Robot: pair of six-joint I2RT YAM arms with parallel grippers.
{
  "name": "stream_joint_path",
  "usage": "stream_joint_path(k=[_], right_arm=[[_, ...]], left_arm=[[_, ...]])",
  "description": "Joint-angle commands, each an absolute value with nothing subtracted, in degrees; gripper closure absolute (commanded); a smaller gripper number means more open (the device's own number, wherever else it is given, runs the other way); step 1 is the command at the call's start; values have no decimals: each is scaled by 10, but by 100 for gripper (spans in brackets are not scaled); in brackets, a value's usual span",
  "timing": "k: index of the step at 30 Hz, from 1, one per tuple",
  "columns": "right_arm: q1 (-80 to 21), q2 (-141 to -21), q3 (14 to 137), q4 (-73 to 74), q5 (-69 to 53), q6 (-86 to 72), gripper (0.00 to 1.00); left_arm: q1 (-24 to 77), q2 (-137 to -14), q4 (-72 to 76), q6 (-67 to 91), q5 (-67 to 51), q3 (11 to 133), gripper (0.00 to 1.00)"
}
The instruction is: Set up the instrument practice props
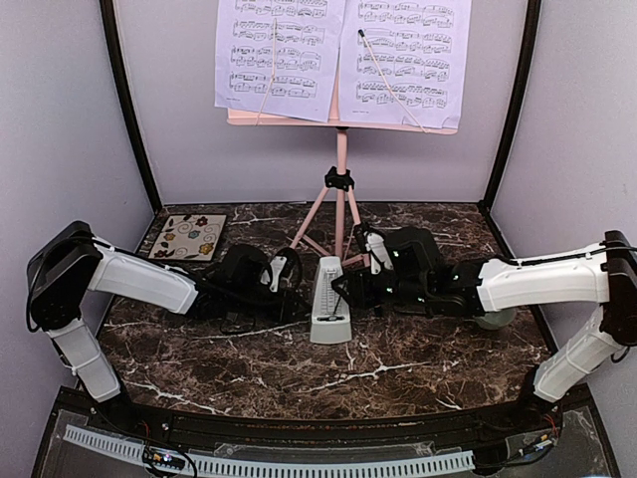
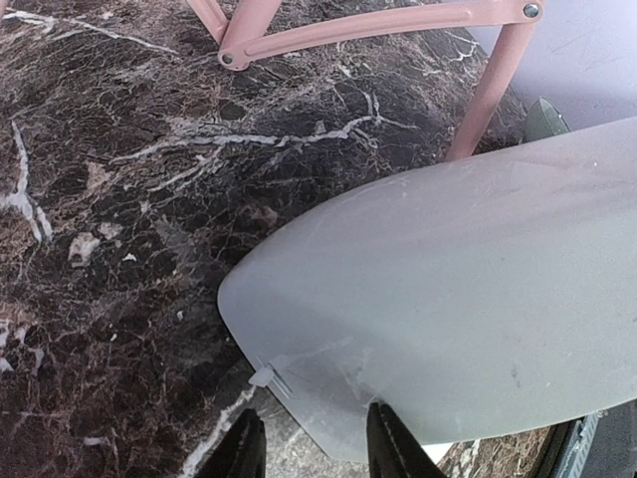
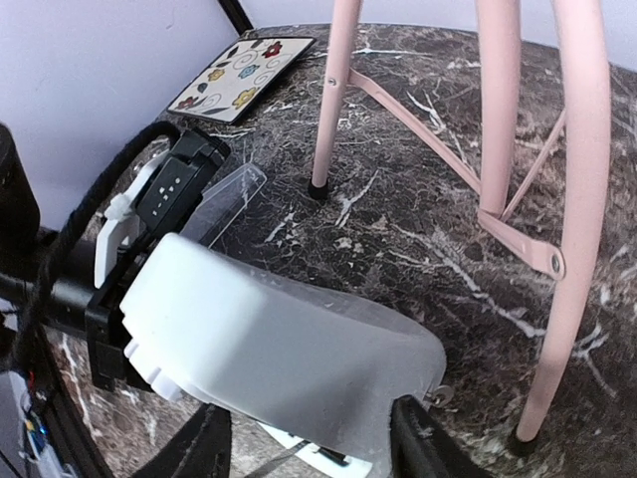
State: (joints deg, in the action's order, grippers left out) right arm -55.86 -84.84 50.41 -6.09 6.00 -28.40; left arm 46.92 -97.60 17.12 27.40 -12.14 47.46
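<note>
Top external view gives you the layout: the small grey-white pyramid metronome point(image 1: 330, 304) sits at the middle of the dark, white-veined marble table point(image 1: 299, 383). Its broad base is on the near side and its narrow end on the far side. Just beyond it stands the pink tripod music stand point(image 1: 341, 159), with its feet on the table and its desk high at the far side. Two white sheet-music pages point(image 1: 284, 55) are spread side by side across that desk. The square floral-patterned coaster point(image 1: 189, 237) lies flat at the far left of the table, well apart from the metronome.

Your left tool point(image 1: 297, 284) reaches in from the left and your right tool point(image 1: 360, 279) from the right. Both are low over the table and close against the metronome's two sides.

From the left wrist view, the fingers point(image 2: 393, 443) stand partly apart, with the metronome's grey edge over the gap between them. One finger overlaps that edge, and a strip of marble shows beside the other. You cannot tell from this whether the tool is clamped on the metronome or only straddles it.

From the right wrist view, the pale body of the metronome fills the space just past the two dark fingers point(image 3: 214, 443). It spreads wider than the gap between them. Whether they press on it cannot be told.
</note>
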Motion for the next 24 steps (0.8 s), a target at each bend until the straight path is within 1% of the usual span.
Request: stream_joint_path(k=[1, 2, 4, 5, 7, 8, 13, 18, 24], right_arm=[[-560, -833, 496, -85, 61, -280, 35], [-559, -830, 494, -86, 56, -280, 29], [-560, -819, 483, -89, 50, -280, 20], [-560, -815, 478, -90, 51, -279, 17], [-561, -810, 472, -93, 56, -277, 13], [-561, -810, 471, -92, 58, -275, 12], [-562, -829, 495, -85, 70, -280, 8], [-563, -837, 505, -65, 98, -290, 8], [-562, -803, 489, -15, 140, -296, 10]], left_arm=[[472, -958, 179, 270, -118, 476, 63], [472, -957, 180, 271, -117, 475, 62], [473, -954, 179, 269, -114, 475, 60], [472, -951, 178, 267, -110, 474, 57], [472, -945, 177, 264, -99, 473, 53], [472, -943, 177, 263, -94, 472, 48], [472, -938, 173, 264, -88, 470, 40], [471, -927, 167, 263, -77, 465, 38], [469, -911, 162, 264, -65, 457, 37]])
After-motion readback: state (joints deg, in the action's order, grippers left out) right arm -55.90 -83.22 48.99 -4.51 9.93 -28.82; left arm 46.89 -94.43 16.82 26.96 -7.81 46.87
